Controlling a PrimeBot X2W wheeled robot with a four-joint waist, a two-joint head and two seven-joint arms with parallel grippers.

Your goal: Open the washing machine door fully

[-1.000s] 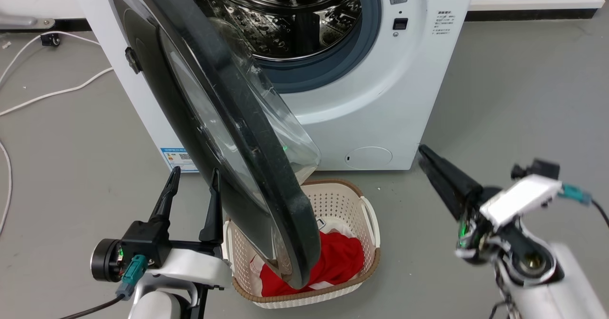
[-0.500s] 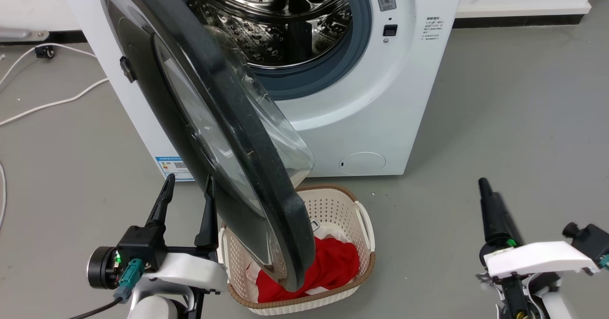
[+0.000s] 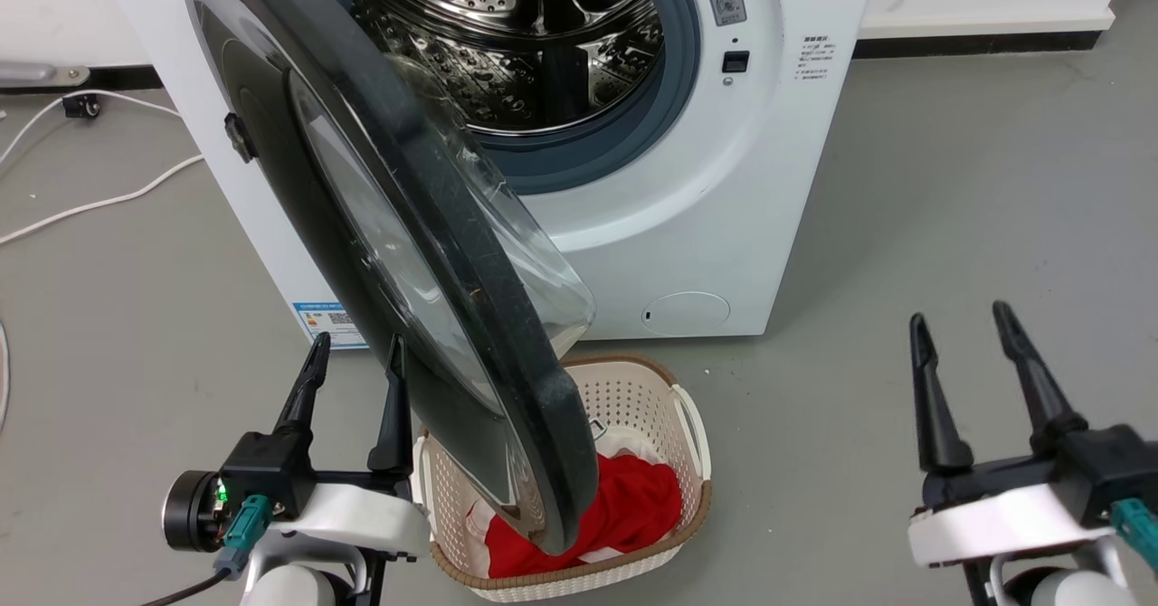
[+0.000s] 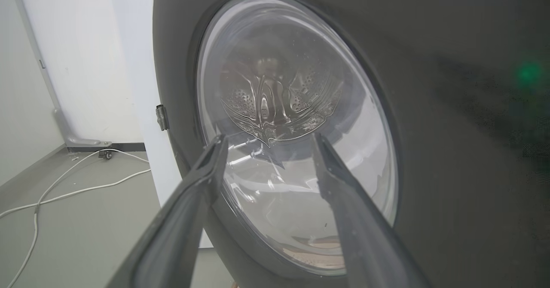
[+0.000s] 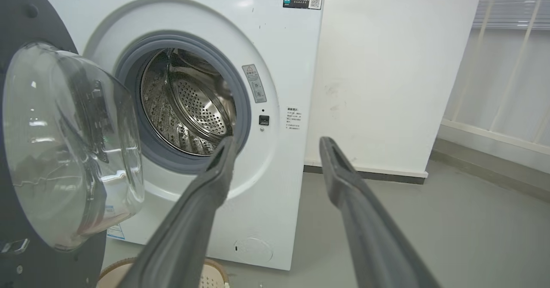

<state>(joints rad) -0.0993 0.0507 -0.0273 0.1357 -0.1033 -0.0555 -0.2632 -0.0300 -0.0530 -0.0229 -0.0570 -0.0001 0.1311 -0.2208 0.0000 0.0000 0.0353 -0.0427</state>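
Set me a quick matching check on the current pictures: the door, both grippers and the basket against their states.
Things:
1. washing machine door
2. left gripper
3. right gripper
4. basket

States:
A. on the floor, red cloth inside
B. open, off to the side of the machine, touching nothing
C. swung out, steel drum exposed
D. open, close to the door's outer face

Pairs: 1-C, 2-D, 3-B, 4-A

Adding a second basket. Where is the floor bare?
Bare floor: right of the washing machine, ahead of the right gripper. Crowded: under the washing machine door, where the laundry basket sits by the left gripper; cables lie farther left.
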